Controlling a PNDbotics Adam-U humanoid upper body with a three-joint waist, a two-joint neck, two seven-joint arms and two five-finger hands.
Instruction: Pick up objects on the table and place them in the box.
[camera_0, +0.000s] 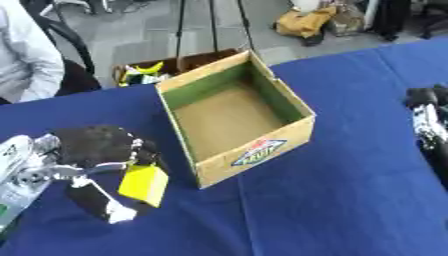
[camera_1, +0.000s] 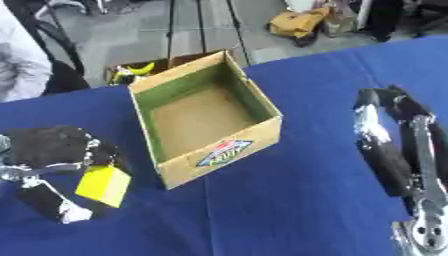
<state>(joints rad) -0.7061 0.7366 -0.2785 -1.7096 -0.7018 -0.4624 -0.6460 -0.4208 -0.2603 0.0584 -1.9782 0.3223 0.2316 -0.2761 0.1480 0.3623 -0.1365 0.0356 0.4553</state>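
The left hand (camera_0: 92, 150) has its fingers pinching 1 small yellow rectangular block (camera_0: 144, 184), so the carrying step seems underway, needing a lift rightward over the open cardboard box (camera_0: 254, 155).

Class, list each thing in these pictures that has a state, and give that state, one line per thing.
Box: open, upright, nothing inside it.
Yellow block: held in the left hand, beside the box, not in it.
Left hand: fingers curled round the block.
Right hand: holds nothing; fingers unclear.

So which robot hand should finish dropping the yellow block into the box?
Left. The left robot hand already holds the yellow block just left of the open box. The right robot hand hangs idle at the right, holding nothing.
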